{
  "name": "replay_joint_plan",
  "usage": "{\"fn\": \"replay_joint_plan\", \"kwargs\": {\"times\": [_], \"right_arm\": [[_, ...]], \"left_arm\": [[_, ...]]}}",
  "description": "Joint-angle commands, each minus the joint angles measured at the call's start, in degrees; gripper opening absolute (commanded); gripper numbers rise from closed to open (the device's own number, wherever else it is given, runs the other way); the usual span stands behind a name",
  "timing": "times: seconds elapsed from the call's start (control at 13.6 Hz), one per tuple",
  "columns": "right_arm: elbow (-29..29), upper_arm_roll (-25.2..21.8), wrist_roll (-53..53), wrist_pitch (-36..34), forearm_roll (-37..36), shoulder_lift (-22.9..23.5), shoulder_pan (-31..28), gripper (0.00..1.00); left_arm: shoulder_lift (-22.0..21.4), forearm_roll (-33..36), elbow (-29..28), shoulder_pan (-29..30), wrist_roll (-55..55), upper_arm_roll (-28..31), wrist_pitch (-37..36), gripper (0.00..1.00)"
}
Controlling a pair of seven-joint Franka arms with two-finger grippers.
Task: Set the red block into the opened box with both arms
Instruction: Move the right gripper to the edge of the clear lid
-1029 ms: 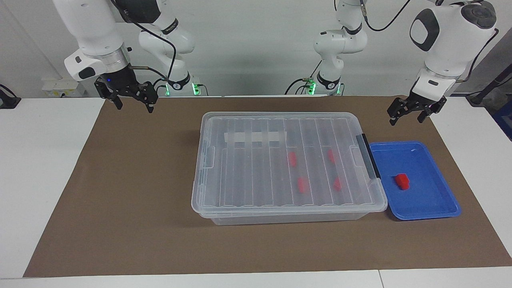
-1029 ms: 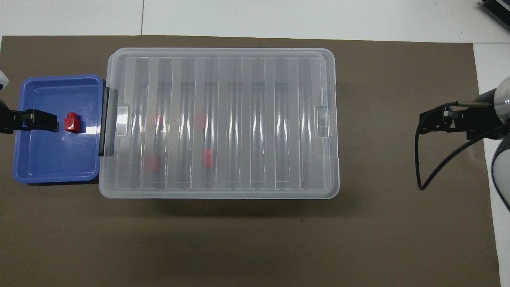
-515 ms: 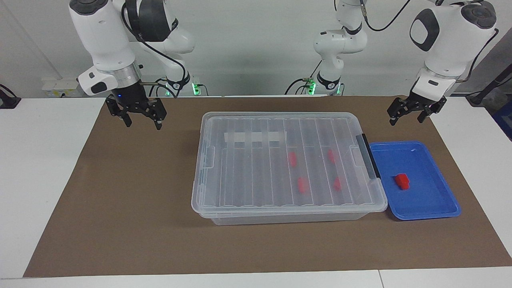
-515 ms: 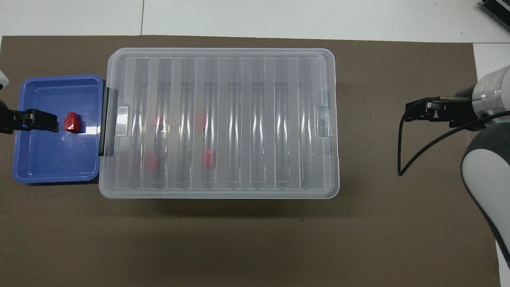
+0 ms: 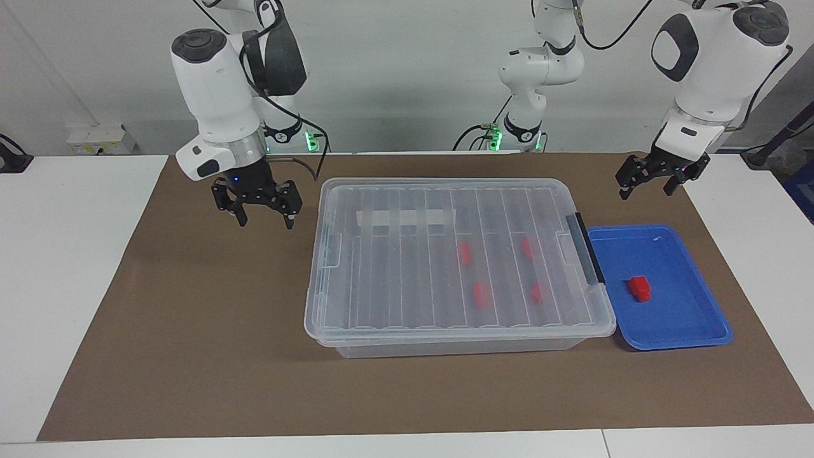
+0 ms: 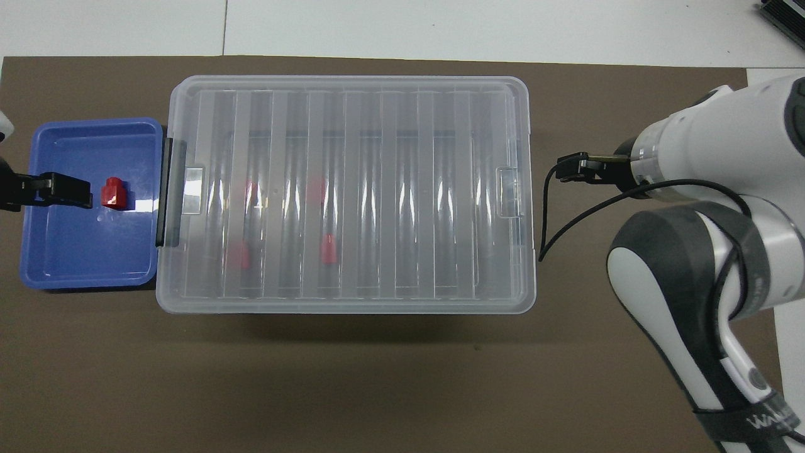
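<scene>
Bench (image 5: 76, 267): white top under a brown paper mat (image 5: 210, 356); pale wall at the robots' end, green lights at both arm bases.
Box (image 5: 445, 254): large clear plastic bin mid-mat, ribbed clear lid on, black clip (image 5: 586, 247) at the left arm's end, white tape strip (image 5: 407, 218) on the lid.
Inside box: four red blocks (image 5: 481, 293), blurred through the ribbing.
Tray (image 5: 696, 334): shallow, glossy blue, touching the box at its clip end.
Red block (image 5: 639, 287): small, bright, lying alone in the tray.
Left claw (image 5: 655, 179): fingers wide, empty, raised over the tray; arm waits.
Right claw (image 5: 262, 208): fingers wide, empty, raised over bare mat just beside the box's end toward the right arm.
In the way: closed lid between block and box interior.
Writing: lettering on the right arm (image 6: 764, 420), not readable.
</scene>
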Motion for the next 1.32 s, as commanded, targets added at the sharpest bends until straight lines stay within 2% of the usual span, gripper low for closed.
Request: {"fn": "replay_joint_plan", "kwargs": {"times": [0.0, 0.15, 0.44, 0.51, 0.81, 0.96, 1.1, 1.25], "right_arm": [[-3.5, 0.2, 5.2, 6.3, 0.4, 0.7, 2.5, 1.0], [-3.9, 0.2, 6.1, 7.1, 0.4, 1.7, 3.8, 1.0], [-7.1, 0.2, 6.2, 6.7, 0.3, 0.5, 4.3, 0.99], [-7.5, 0.2, 6.2, 6.2, 0.1, 0.3, 4.3, 0.93], [-9.8, 0.2, 6.2, 6.1, -0.6, -0.9, 4.4, 0.92], [-9.9, 0.2, 6.2, 3.9, -0.7, -1.2, 5.4, 0.84], [-9.9, 0.2, 6.2, 2.6, -1.3, -1.4, 5.6, 0.84], [-9.8, 0.2, 5.5, 2.3, -3.8, -1.6, 5.5, 0.84]], "left_arm": [[-1.2, 0.0, -1.0, 0.3, -0.4, -0.1, -1.3, 1.0], [-1.3, 0.0, -1.0, 0.4, -0.5, -0.1, -2.0, 1.0], [-1.5, 0.0, -0.8, 0.4, -1.0, -0.1, -1.8, 1.0], [-1.6, 0.0, -0.8, 0.4, -0.9, -0.1, -1.5, 1.0], [-1.7, 0.0, -0.8, 0.0, -0.9, -0.4, -1.1, 1.0], [-2.0, 0.0, -1.5, 0.4, -1.0, -0.2, -1.2, 1.0], [-2.6, -0.1, -3.7, 0.4, -2.3, -0.1, 3.1, 1.0], [-5.1, 0.0, -10.3, -0.7, -11.2, -0.2, 9.1, 1.0]]}}
